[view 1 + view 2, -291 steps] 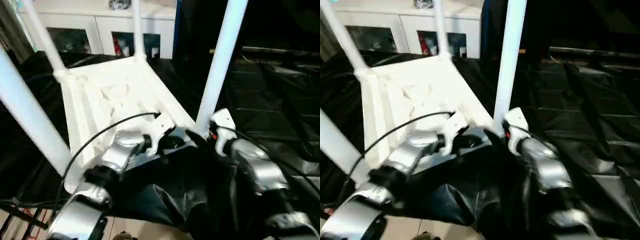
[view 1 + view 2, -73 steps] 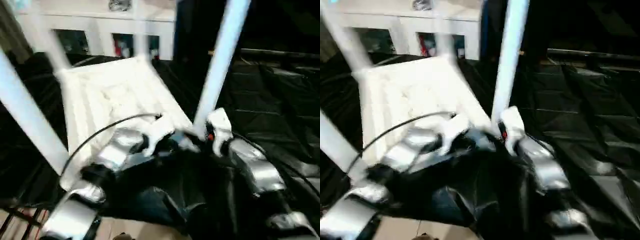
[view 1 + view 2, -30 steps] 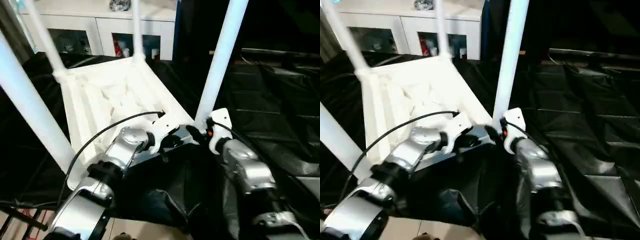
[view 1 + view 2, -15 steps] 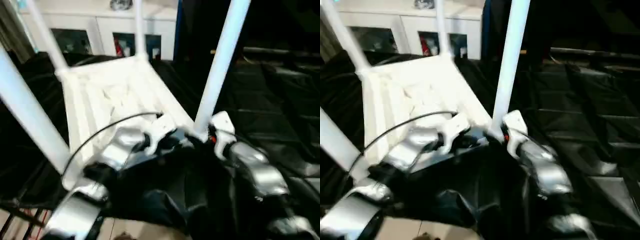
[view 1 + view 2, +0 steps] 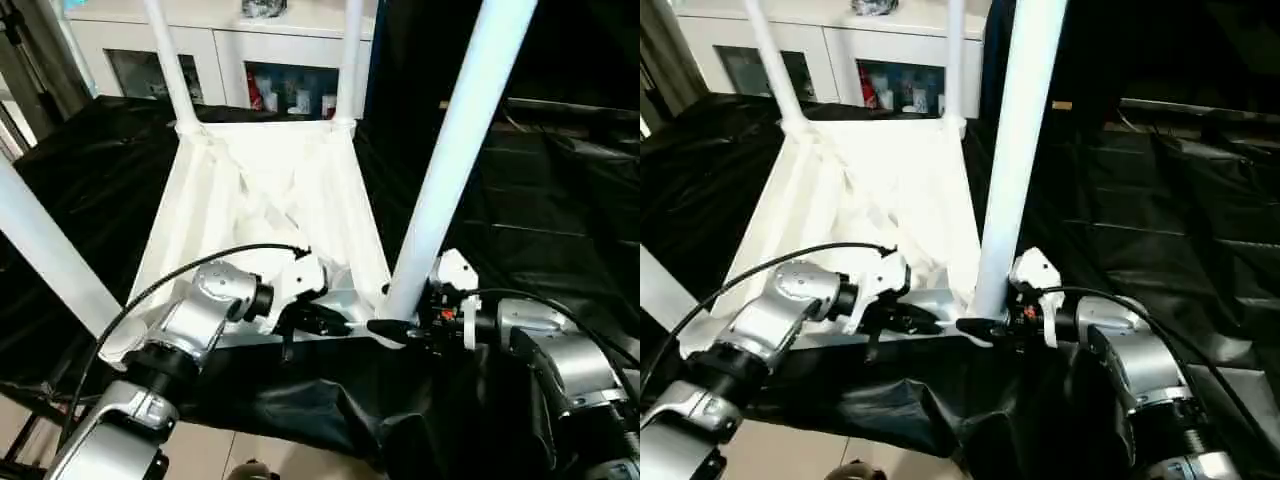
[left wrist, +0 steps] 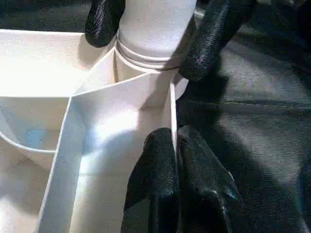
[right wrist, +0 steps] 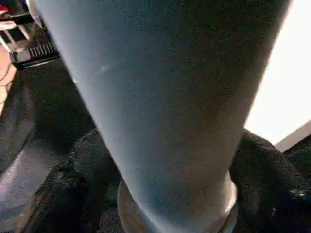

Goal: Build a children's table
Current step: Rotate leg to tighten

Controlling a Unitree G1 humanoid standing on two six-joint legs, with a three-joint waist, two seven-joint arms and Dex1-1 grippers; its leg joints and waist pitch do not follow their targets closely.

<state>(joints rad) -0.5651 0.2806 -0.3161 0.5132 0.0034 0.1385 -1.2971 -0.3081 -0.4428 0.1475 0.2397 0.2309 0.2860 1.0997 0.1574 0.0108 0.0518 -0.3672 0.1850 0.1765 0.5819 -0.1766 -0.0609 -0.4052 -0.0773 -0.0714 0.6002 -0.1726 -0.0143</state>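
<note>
The children's table lies upside down: a white ribbed tabletop (image 5: 260,190) with several white legs standing up from its corner sockets. My left gripper (image 6: 174,155) is shut on the thin rim wall of the tabletop, just beside the near right corner socket. My right gripper (image 5: 385,328) comes in from the right at the foot of the near right leg (image 5: 450,170). Its black fingers (image 6: 214,39) sit on either side of that leg just above the socket collar and touch it.
The tabletop rests on a black-draped work table (image 5: 560,200) that runs on to the right. The near left leg (image 5: 45,250) rises close to my left arm. Two far legs (image 5: 165,60) stand at the back. A white cabinet (image 5: 250,50) lies behind.
The upside-down table has shifted and turned. Both grippers stay at the near right corner, the left on the rim and the right at the leg's foot.
</note>
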